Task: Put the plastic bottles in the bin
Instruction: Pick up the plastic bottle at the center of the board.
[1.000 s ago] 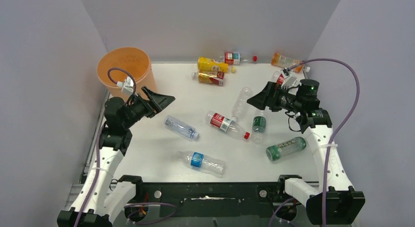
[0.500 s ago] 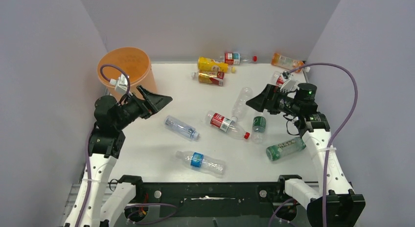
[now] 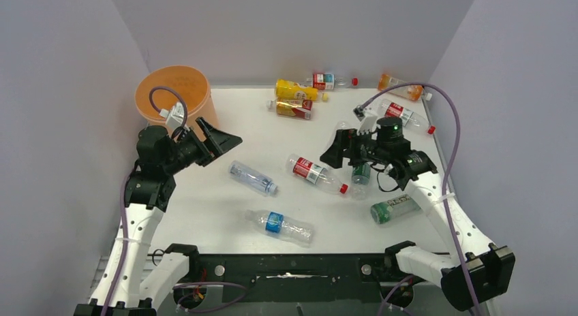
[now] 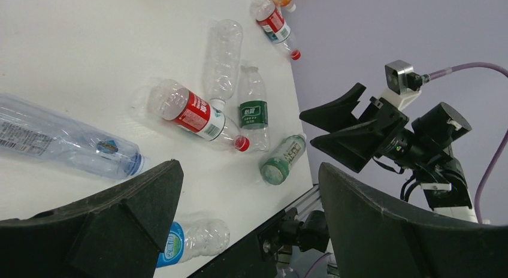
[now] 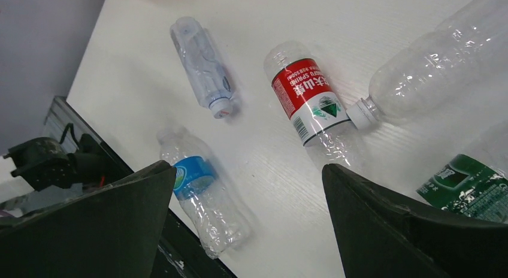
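Pincers: both are open and hold nothing. My left pincer [image 3: 219,135] hangs above the table [image 3: 225,207], just beside the bin [image 3: 174,91], with its jaws spread wide. My right pincer [image 3: 332,149] hangs over the middle of the table with its jaws equally wide.

Bin: it stands upright at the far left corner of the table.

Bottles: every one in view lies on its side on the table, outside the bin.
- Below my right pincer, a red-label bottle [image 5: 308,101] lies with an unlabelled clear bottle [image 5: 431,68] just beside it, cap end toward it.
- A green-label bottle [image 3: 360,174] lies near the red-label bottle's cap, and a green-tinted bottle [image 3: 395,208] lies nearer my right base.
- A clear bottle with a pale cap [image 3: 252,178] lies between my two pincers, and a blue-label bottle [image 3: 281,225] lies near the front edge.
- Along the far edge lie a yellow bottle [image 3: 296,90], a red-and-yellow-label bottle [image 3: 293,108] touching it, a slim red-capped bottle [image 3: 330,80] and an orange bottle [image 3: 399,86].
- A second red-label bottle [image 3: 402,115] lies near the right wall.
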Action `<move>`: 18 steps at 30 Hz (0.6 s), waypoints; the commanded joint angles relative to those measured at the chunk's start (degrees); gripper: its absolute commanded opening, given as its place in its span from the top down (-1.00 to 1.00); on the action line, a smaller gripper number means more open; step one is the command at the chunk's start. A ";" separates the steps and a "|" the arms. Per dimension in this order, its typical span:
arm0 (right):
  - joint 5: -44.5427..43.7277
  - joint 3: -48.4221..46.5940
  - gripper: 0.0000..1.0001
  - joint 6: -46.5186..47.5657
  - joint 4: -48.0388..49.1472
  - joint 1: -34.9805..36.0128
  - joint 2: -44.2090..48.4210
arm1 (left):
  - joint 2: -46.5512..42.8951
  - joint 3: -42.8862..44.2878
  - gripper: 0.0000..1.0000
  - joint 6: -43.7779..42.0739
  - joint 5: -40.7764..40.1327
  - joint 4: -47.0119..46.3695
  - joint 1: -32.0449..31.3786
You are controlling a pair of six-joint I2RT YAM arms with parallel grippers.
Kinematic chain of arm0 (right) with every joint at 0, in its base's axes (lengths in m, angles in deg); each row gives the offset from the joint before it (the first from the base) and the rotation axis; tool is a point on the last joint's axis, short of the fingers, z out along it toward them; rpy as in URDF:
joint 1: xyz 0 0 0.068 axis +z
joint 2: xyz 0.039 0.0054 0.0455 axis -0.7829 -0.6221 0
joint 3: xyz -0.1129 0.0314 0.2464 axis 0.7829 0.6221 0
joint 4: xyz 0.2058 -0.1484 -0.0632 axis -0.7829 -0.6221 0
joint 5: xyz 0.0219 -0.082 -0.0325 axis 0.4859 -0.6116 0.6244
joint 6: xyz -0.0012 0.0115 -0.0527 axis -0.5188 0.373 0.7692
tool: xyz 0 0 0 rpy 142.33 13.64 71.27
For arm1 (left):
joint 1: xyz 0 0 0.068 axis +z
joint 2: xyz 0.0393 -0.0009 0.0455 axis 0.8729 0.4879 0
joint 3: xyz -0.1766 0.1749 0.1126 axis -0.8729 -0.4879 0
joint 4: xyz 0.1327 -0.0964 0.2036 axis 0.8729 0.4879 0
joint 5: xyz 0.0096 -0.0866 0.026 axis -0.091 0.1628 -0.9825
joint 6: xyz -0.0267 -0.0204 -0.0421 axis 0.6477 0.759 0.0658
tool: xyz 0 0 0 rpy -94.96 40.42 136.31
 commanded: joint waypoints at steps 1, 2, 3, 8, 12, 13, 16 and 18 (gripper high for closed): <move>-13.00 -2.94 -0.99 5.47 -2.85 6.55 -2.17 | 2.01 5.11 -0.69 -1.40 -0.26 0.30 -0.28; -14.74 -2.37 -0.99 5.85 -3.00 7.59 -2.35 | 2.40 5.45 -0.69 -1.39 -0.59 0.54 -0.24; -16.49 -2.13 -0.99 6.42 -3.41 8.46 -2.62 | 2.75 5.90 -0.69 -1.41 -0.94 0.92 -0.26; -23.83 -0.79 -0.99 8.50 -5.32 12.11 -3.17 | 5.08 8.59 -0.69 -1.84 -2.38 2.04 -0.36; -25.68 1.46 -0.97 9.59 -5.35 12.66 -2.84 | 8.59 11.75 -0.69 -2.86 -3.95 3.74 -0.53; -25.50 2.19 -0.97 9.72 -5.03 12.67 -2.35 | 9.04 11.97 -0.69 -3.05 -4.71 3.95 -0.63; -24.88 5.29 -0.92 9.97 -3.41 12.95 0.06 | 10.88 10.60 -0.69 -3.08 -6.22 3.38 -1.02; -25.23 6.21 -0.92 10.49 -3.11 12.98 0.13 | 11.38 9.21 -0.69 -2.85 -6.07 2.33 -1.87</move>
